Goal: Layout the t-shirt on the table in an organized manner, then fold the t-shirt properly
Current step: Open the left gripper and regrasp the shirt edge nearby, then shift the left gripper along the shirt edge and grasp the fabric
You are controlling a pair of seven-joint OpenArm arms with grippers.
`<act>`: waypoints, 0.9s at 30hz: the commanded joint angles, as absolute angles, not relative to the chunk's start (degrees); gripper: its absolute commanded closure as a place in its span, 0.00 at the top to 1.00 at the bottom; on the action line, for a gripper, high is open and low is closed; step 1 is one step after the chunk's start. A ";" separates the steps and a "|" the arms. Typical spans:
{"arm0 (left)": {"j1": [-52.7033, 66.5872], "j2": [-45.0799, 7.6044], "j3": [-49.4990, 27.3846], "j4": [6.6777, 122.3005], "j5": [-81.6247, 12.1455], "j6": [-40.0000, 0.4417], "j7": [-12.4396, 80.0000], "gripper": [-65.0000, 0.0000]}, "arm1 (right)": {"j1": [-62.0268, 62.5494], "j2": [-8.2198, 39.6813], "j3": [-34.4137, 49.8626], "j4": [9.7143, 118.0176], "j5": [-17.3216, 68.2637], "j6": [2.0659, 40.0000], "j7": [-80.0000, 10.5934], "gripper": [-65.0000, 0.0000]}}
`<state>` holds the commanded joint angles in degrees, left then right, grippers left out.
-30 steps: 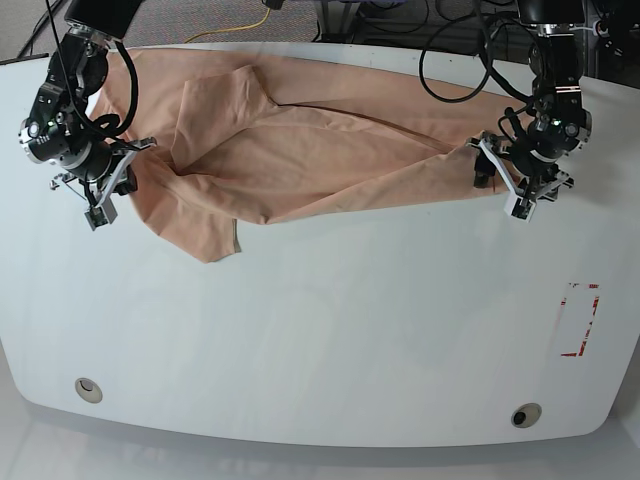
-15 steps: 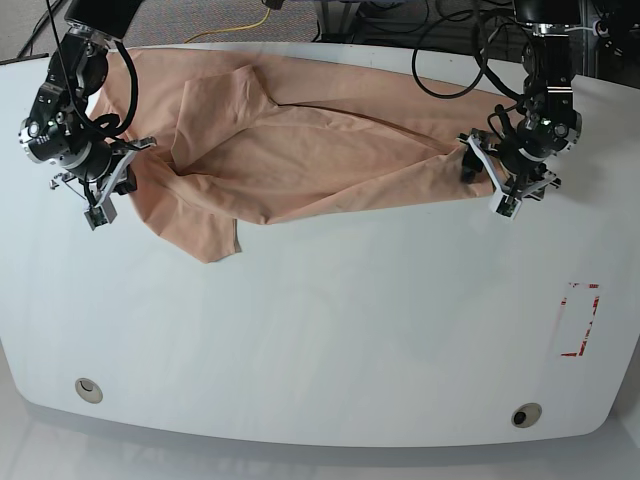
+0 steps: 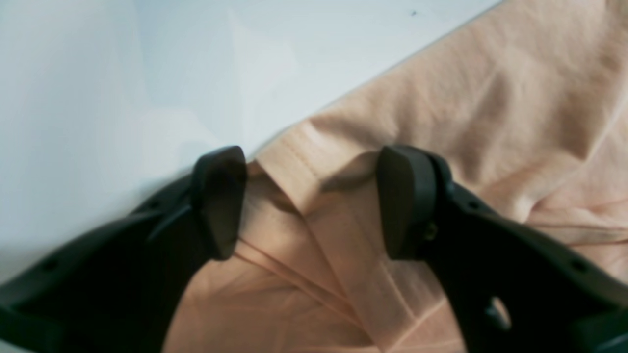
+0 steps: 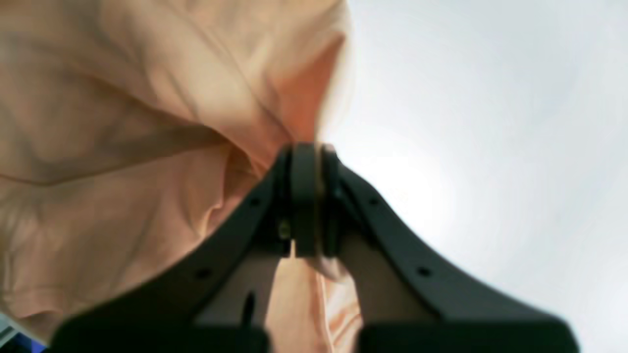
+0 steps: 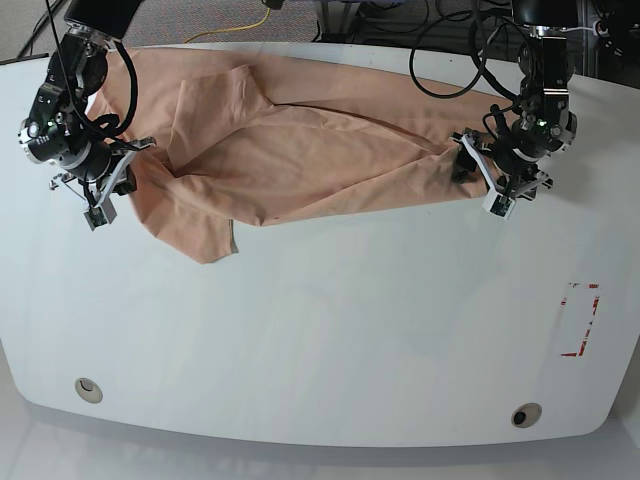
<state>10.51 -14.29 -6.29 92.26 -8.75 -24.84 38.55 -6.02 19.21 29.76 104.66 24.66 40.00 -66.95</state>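
The peach t-shirt [image 5: 300,140] lies crumpled and stretched across the far half of the white table [image 5: 320,330]. My left gripper [image 5: 478,180] is at the shirt's right end. In the left wrist view it [image 3: 311,201] is open, its black fingers [image 3: 218,201] straddling a folded hem corner of the t-shirt [image 3: 441,113] that lies on the table [image 3: 122,73]. My right gripper [image 5: 110,188] is at the shirt's left end. The right wrist view shows it [image 4: 306,162] shut on a bunched fold of the t-shirt [image 4: 122,122], with bare table [image 4: 490,122] to the right.
A red tape rectangle [image 5: 582,320] marks the table near its right edge. Two round grommets [image 5: 88,388] [image 5: 525,414] sit near the front edge. Black cables [image 5: 450,60] and a yellow cable [image 5: 240,28] hang behind the far edge.
My left gripper has moved left and slightly toward the far edge, and now sits over the shirt's right end. The right arm has not moved.
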 joint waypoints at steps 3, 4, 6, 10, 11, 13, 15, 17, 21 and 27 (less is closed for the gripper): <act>10.42 -14.29 -6.29 92.26 -8.75 -24.84 38.46 0.12 | -6.02 19.12 29.76 104.66 24.66 40.00 -66.95 0.00; 10.42 -14.29 -6.29 92.35 -8.75 -24.84 38.46 0.05 | -6.02 19.12 29.76 104.66 24.66 40.00 -66.95 0.00; 10.42 -14.29 -6.29 92.62 -8.75 -24.84 38.37 0.00 | -6.02 19.12 29.76 104.66 24.66 40.00 -66.95 0.00; 10.42 -14.29 -6.64 94.37 -8.84 -24.84 38.20 0.00 | -6.02 19.12 29.76 104.66 24.66 40.00 -66.95 0.00; 10.42 -14.29 -6.99 94.99 -8.84 -24.84 38.20 0.00 | -6.02 19.12 29.76 104.66 24.66 40.00 -66.95 0.00; 10.51 -14.29 -7.52 96.57 -8.84 -24.84 38.20 0.00 | -6.02 19.12 29.76 104.66 24.66 40.00 -66.95 0.00; 10.59 -14.29 -7.60 98.07 -8.84 -24.84 38.20 0.00 | -6.02 19.12 29.76 104.66 24.66 40.00 -66.95 0.00; 10.59 -14.29 -7.60 99.56 -8.84 -24.84 38.37 0.00 | -6.02 19.12 29.76 104.66 24.66 40.00 -66.95 0.00; 10.68 -14.29 -7.60 101.93 -8.84 -24.84 38.55 0.00 | -6.02 19.12 29.76 104.66 24.66 40.00 -66.95 0.00; 10.68 -14.29 -7.52 103.69 -8.84 -24.84 38.55 0.00 | -6.02 19.12 29.76 104.66 24.66 40.00 -66.95 0.00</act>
<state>10.68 -14.29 -7.52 103.69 -8.84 -24.84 38.55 -6.02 19.12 29.76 104.66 24.66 40.00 -66.95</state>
